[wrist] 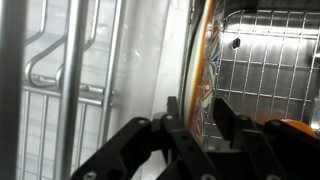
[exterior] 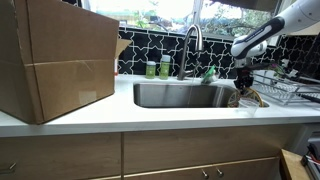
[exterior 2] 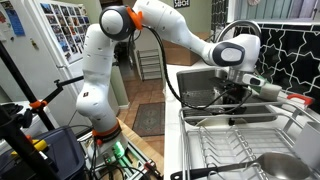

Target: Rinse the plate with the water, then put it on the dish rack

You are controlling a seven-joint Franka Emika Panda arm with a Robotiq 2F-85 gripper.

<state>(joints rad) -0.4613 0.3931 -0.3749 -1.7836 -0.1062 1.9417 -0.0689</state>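
The plate with its yellow, orange and blue pattern stands on edge between my gripper's fingers in the wrist view. My gripper is part open around its rim. In an exterior view the gripper is at the plate, low at the right end of the sink, beside the dish rack. From the opposite side the gripper hangs between the sink and the wire dish rack; the plate is mostly hidden there.
A curved faucet and green bottles stand behind the sink. A big cardboard box fills the counter on one side. A metal grid lies in the sink. A dark ladle rests on the rack.
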